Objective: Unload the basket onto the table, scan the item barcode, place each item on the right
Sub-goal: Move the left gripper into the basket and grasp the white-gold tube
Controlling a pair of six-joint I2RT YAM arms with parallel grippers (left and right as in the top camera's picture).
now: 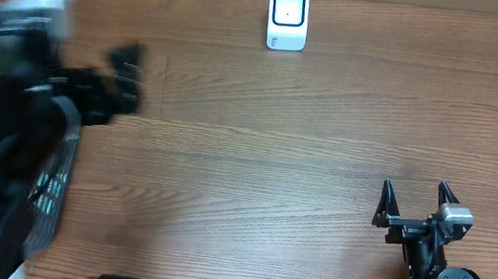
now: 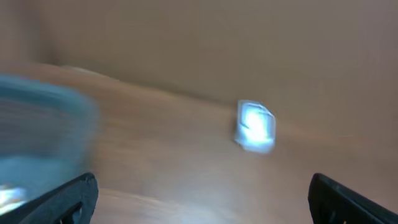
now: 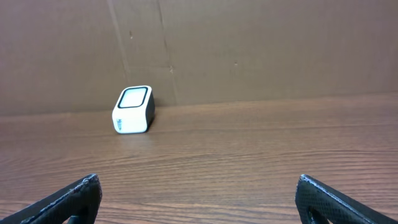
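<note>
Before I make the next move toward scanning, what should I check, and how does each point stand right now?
1. Scanner upright at the far edge of the table, window facing the arms: ok.
2. Right gripper fingers open, nothing between them: ok.
3. Left gripper fingers open, nothing between them: ok.
4. Left wrist view sharp enough to aim by: not ok, blurred.
5. Item with a barcode located: cannot tell; only a blurred blue shape shows at that view's left edge.
</note>
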